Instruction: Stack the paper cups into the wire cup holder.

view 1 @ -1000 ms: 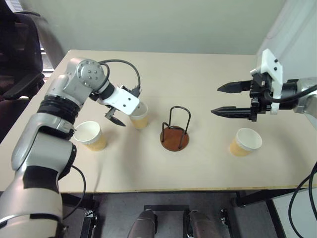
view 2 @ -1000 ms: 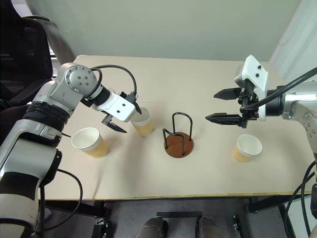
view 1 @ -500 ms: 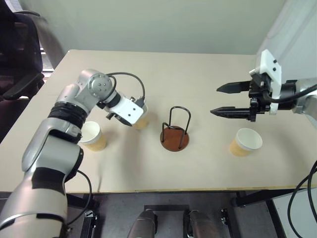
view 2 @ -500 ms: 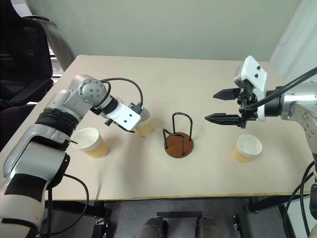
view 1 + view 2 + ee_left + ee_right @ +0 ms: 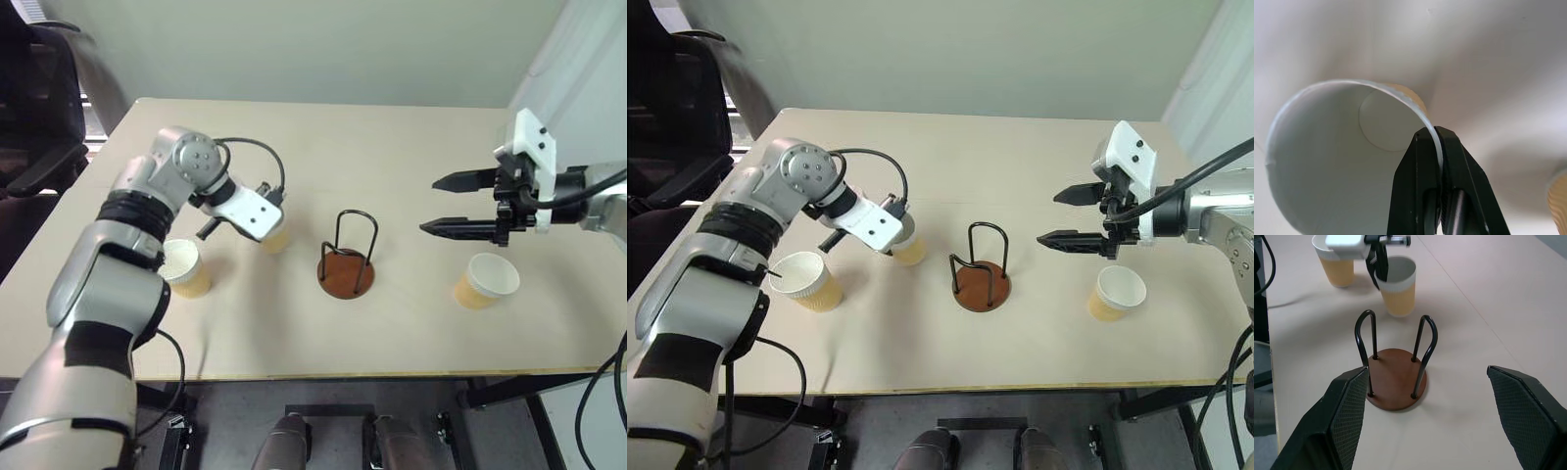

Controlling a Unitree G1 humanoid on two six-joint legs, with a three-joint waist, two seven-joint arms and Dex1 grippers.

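The left gripper [image 5: 1434, 142] pinches a paper cup's [image 5: 1397, 289] rim mid-table; the right gripper [image 5: 446, 204] hangs spread above the beige table [image 5: 411, 147] near its right edge.

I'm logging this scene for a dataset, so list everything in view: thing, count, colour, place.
paper cups: three, tan outside, white inside; one standing left of the holder with its rim pinched, one further left near the table's front, one right of the holder
wire cup holder: one, reddish-brown disc base with black wire loops, mid-table, no cup in it
table: one, light beige
chair: one, black, off the table's left end
left gripper: black fingers shut on the middle cup's rim, one inside, one outside
right gripper: black fingers open, above the table right of the holder
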